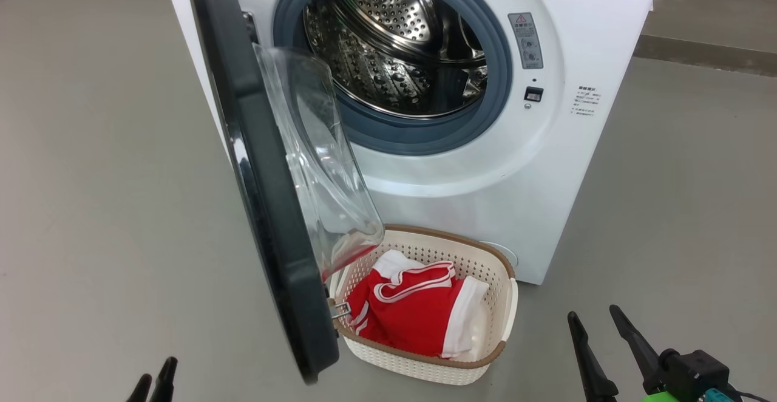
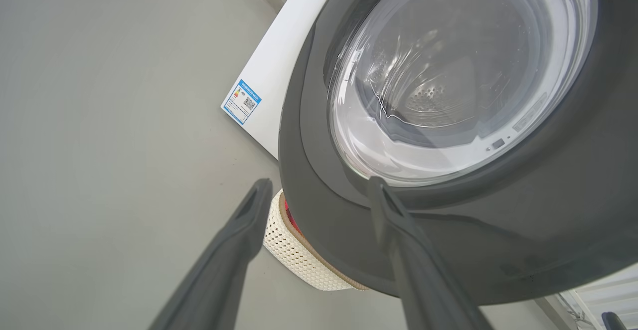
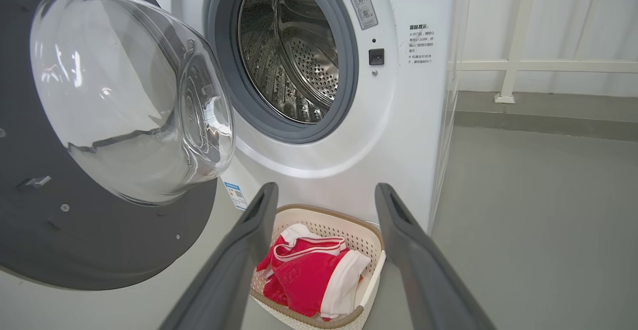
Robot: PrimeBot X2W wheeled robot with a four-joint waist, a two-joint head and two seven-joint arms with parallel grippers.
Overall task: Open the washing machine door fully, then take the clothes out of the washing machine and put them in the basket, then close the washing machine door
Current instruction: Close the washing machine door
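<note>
Clothes (image 1: 413,311) lie in the basket (image 1: 419,367) by the open door (image 1: 267,207). Left wrist view shows its outer face, head view the drum (image 1: 388,44). Left end effector (image 2: 319,184) and right end effector (image 3: 326,190): fingers apart.

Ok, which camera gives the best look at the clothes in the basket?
The head view: it looks down into the basket, so the clothes show most fully. The right wrist view shows them too, from a lower angle. The left wrist view catches just a red sliver behind the door.

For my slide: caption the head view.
Unloaded: red-and-white clothes in cream perforated plastic basket beside open black-rimmed round door; steel drum looks empty.
</note>
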